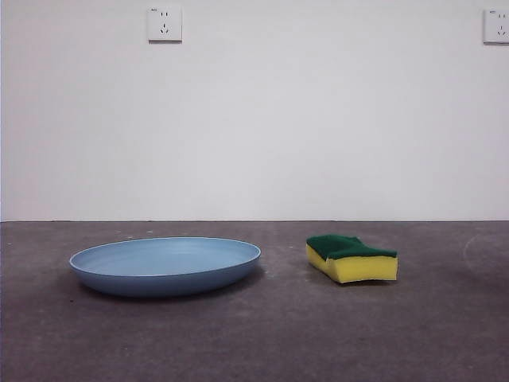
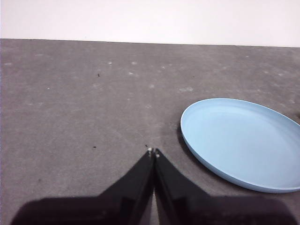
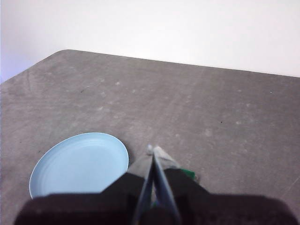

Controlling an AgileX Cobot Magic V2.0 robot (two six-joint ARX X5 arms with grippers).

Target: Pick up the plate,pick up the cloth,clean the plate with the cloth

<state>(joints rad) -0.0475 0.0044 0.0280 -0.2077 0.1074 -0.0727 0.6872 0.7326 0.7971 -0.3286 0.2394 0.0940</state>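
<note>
The light blue plate [image 1: 165, 265] lies flat on the grey table, left of centre in the front view. The cloth, a yellow sponge with a green scouring layer [image 1: 351, 258], lies to its right, green side up. No arm shows in the front view. In the left wrist view my left gripper [image 2: 153, 152] is shut and empty, above the table beside the plate [image 2: 241, 140]. In the right wrist view my right gripper [image 3: 153, 151] is shut and empty, high above the table. The plate [image 3: 79, 164] shows below it, and only a green corner of the sponge [image 3: 188, 173] peeks out behind the jaws.
A white wall stands behind the table with two sockets, one at upper left [image 1: 165, 24] and one at upper right [image 1: 496, 25]. The table's far left corner is rounded [image 3: 65, 50].
</note>
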